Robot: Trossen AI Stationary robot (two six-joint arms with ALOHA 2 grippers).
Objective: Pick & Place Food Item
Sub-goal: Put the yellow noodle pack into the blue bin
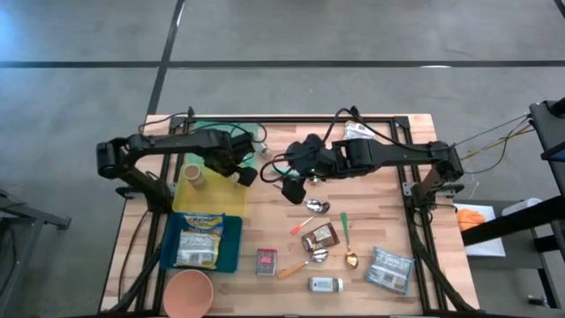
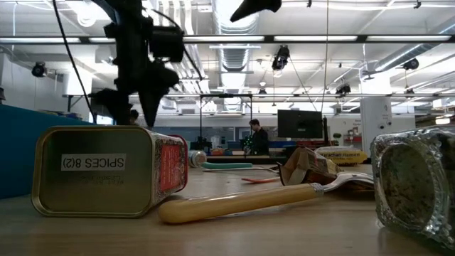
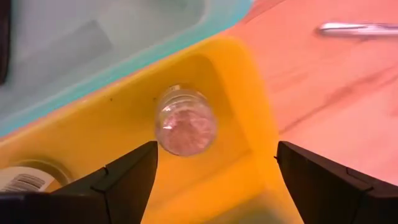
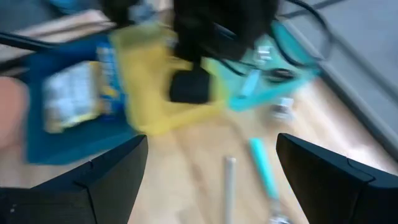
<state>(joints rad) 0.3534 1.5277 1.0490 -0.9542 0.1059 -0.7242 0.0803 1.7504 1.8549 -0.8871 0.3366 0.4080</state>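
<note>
- A wooden desk (image 1: 371, 238) fills the overhead view, with two dark arms reaching in from its left and right edges
- The left arm stretches toward the middle of the far edge; its left claw (image 1: 237, 165) hangs over the far right corner of a yellow tray (image 1: 208, 199), fingers (image 3: 127, 177) spread wide apart and holding nothing
- The right arm reaches in from the right edge; its right claw (image 1: 293, 181) hovers above bare desk just right of the yellow tray, fingers (image 4: 106, 177) wide apart and empty
- A blue tray (image 1: 231, 246) sits toward the near left corner of the desk, touching the yellow tray's near side, with a flat food packet (image 1: 196, 246) lying in it
- A teal tray (image 3: 205, 31) lies along the far edge, touching the yellow tray
- A salmon-pink bowl (image 1: 187, 291) sits at the near left corner
- A second food pouch (image 1: 390, 268) lies near the near right corner
- A brown snack packet (image 1: 321, 236) lies mid-desk, toward the near edge
- A red spice tin (image 1: 267, 261) lies on its side near the near edge, a wooden-handled spoon (image 1: 300, 263) just beside it
- The small glass jar (image 3: 185, 121), the task's food item, lies in the yellow tray's far right corner, directly below the left claw and apart from both fingers
- A paper cup (image 1: 193, 176) stands in the same tray, left of the jar
</note>
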